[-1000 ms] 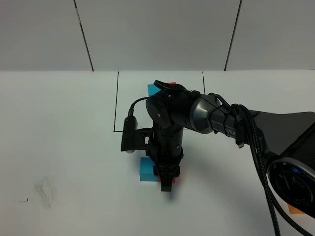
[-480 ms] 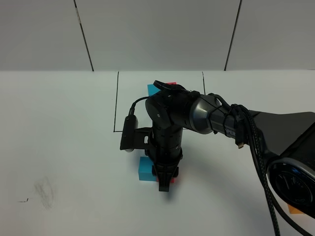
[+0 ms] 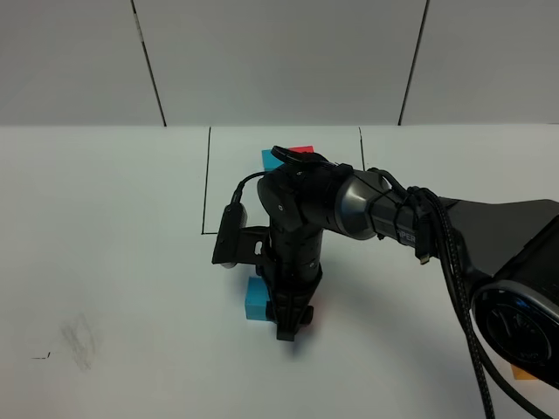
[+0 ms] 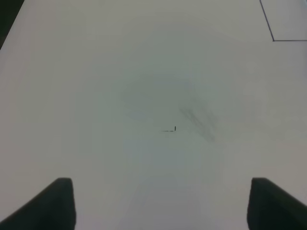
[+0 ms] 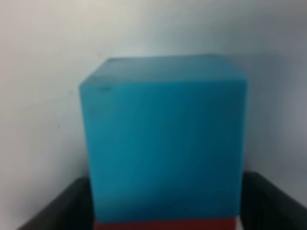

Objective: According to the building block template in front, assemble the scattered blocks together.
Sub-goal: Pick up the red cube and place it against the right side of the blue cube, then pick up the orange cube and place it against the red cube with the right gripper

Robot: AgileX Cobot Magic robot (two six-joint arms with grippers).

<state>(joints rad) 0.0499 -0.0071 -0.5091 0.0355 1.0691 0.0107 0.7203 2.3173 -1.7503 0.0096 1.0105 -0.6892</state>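
The building block template [image 3: 288, 155] lies at the back inside a thin black rectangle [image 3: 210, 183]; only its blue and red cubes show past my right arm. Of the scattered blocks, the blue cube [image 3: 255, 299] [image 5: 163, 139] sits on the table. The red cube [image 5: 165, 224] lies tight against it, almost hidden in the exterior view. My right gripper [image 3: 286, 330] [image 5: 165, 211] points straight down over the red cube, its fingers [image 5: 57, 211] a sliver off the cube's sides, open. The orange cube [image 3: 524, 374] peeks out at the far right. My left gripper [image 4: 160, 206] hangs open over bare table.
The right arm [image 3: 419, 223] stretches in from the right across the middle and covers part of the template. A faint smudge [image 3: 79, 336] [image 4: 196, 120] and a small black mark [image 4: 170, 129] lie on the white table at the left.
The right gripper's jaws have eased apart from the red cube. Gripper and blue cube have shifted slightly left. The left gripper has not moved.
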